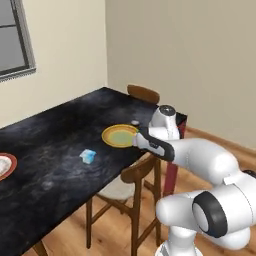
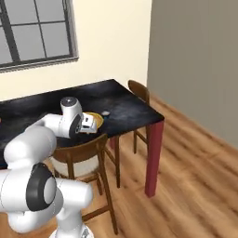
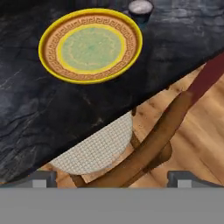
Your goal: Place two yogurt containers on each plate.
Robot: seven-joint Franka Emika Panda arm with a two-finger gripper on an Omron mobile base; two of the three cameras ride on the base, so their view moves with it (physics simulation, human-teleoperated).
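Item 1, yellow-orange plate [image 3: 90, 45]: you have it lying flat on the black table [image 1: 50, 145], near the edge by the arm, its paler green centre facing up. Being round, it has no long axis.

Item 2, round yogurt cup [image 3: 140, 7]: upright just beyond the plate's rim, close to it but off it; whether they touch, you cannot tell.

Item 3, light blue yogurt container [image 1: 88, 156]: squarish, resting on the table well apart from the yellow-orange plate, toward the white plate [image 1: 6, 165] with the red-brown rim at the left edge. Its facing is too small to read.

Item 4, gripper [image 3: 111, 178]: your fingertips [image 3: 41, 178] stand wide apart, nothing between them, hovering above the wooden chair [image 3: 157, 135] at the table edge.
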